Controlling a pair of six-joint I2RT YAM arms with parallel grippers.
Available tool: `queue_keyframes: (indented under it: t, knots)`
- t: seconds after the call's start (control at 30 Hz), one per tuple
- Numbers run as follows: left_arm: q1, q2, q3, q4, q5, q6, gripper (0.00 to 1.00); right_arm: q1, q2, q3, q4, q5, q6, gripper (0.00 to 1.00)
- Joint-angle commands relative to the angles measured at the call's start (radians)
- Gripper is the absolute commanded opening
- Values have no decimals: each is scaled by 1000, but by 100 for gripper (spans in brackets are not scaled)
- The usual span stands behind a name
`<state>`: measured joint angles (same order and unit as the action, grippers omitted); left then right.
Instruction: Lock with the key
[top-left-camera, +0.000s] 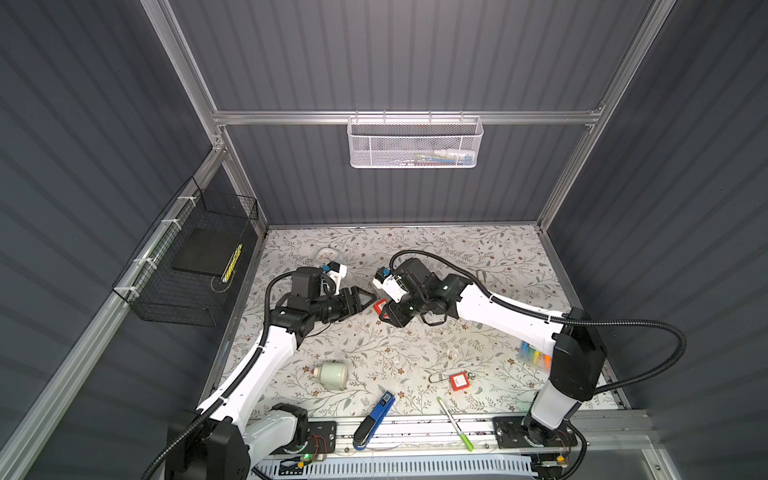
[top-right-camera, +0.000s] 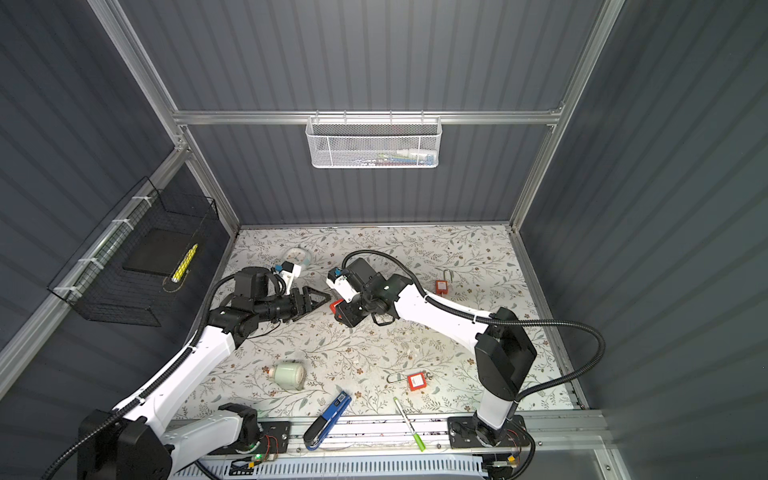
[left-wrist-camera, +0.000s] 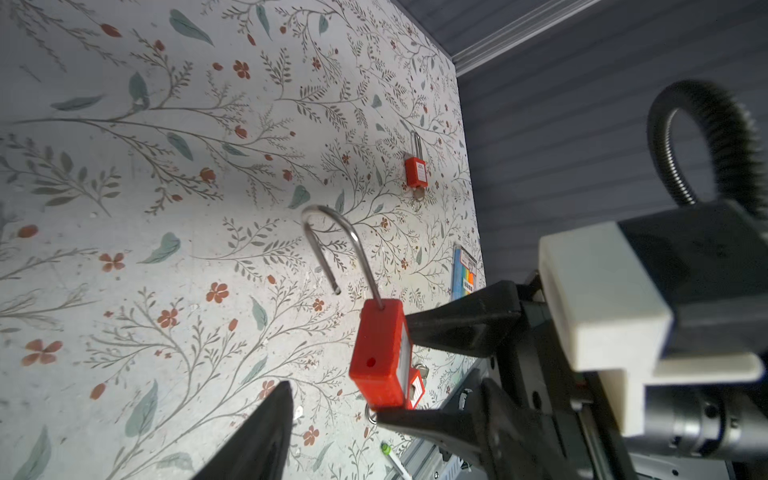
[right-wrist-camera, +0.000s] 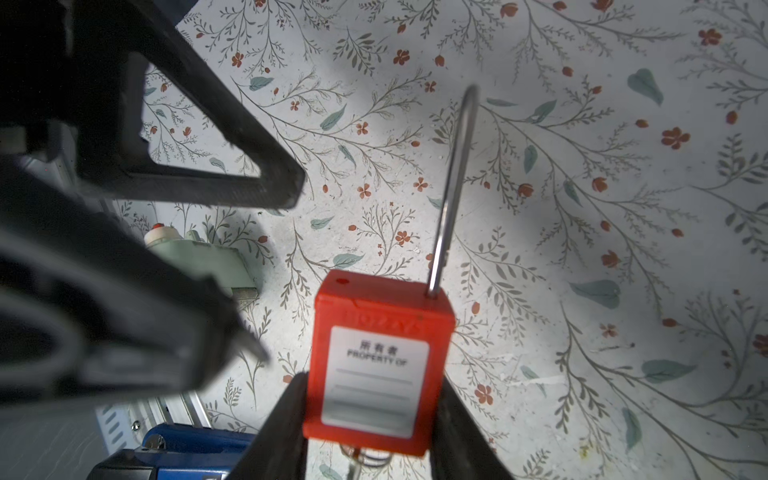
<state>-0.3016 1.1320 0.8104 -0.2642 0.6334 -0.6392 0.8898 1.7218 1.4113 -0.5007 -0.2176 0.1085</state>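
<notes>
**Top views:** red padlock (top-left-camera: 378, 306) (top-right-camera: 335, 306) sits approx mid-bench, clamped in the right hand (top-left-camera: 381, 312) (top-right-camera: 340, 311). The left hand (top-left-camera: 370, 302) (top-right-camera: 326, 298) is just beside it on the left, fingers apart, nothing btwn them. Also on the floral bench (top-left-camera: 415, 340):
- 2nd padlock (top-left-camera: 459, 380) near front right
- 3rd padlock (top-right-camera: 441, 286) toward back right
- pale green jar (top-left-camera: 331, 374) on its side, front left
- blue tool (top-left-camera: 376, 417) & green pen (top-left-camera: 455, 424) at the front edge

A white mesh basket (top-left-camera: 415, 141) hangs on the back wall and a black wire basket (top-left-camera: 187, 266) on the left wall.

**Left wrist:** the padlock body (left-wrist-camera: 380, 357) is held up off the bench, pinched btwn the right hand's two black fingers (left-wrist-camera: 461, 324), one each side. The shackle (left-wrist-camera: 332, 249) is open: long leg in the body, short leg's tip free & clear of it. One finger of the left hand (left-wrist-camera: 266, 432) shows near the body, not touching. The 3rd padlock (left-wrist-camera: 415, 170) lies well beyond.

**Right wrist:** the label side w/ "PROPERTY OF" faces the cam. The right hand (right-wrist-camera: 374, 376) grips the body's two narrow sides. The shackle (right-wrist-camera: 453, 187) is seen edge-on, pointing away. A key ring (right-wrist-camera: 365, 457) shows just under the body; the key itself is too hidden to make out. The left hand (right-wrist-camera: 278, 270) is blurred, beside the padlock, fingers apart w/ the jar (right-wrist-camera: 199, 257) visible btwn them.
</notes>
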Motion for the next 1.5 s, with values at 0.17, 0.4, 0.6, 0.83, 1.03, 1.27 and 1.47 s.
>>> queue_keyframes:
  t: [0.17,0.4,0.6,0.83,1.03,1.27,1.47]
  knots:
    - [-70,66,26,53,27,-16,60,0,-36,40,-12,-22,-74,35]
    - [-112,98,28,92,-6,-38,33,1,-52,29,-12,-27,-102,35]
    - [-117,76,-3,126,-49,-55,11,1,-67,16,-13,-22,-115,35]
    - [-117,70,-9,185,-32,-99,0,0,-109,-16,22,17,-121,64]
    - [-117,26,-53,380,-95,-216,0,-69,-251,-132,182,-24,-14,77]
    - [-117,-2,-115,626,-191,-382,0,-241,-472,-486,768,-206,444,82]
    - [-117,13,-86,680,-163,-449,0,-292,-443,-609,1049,-261,735,83]
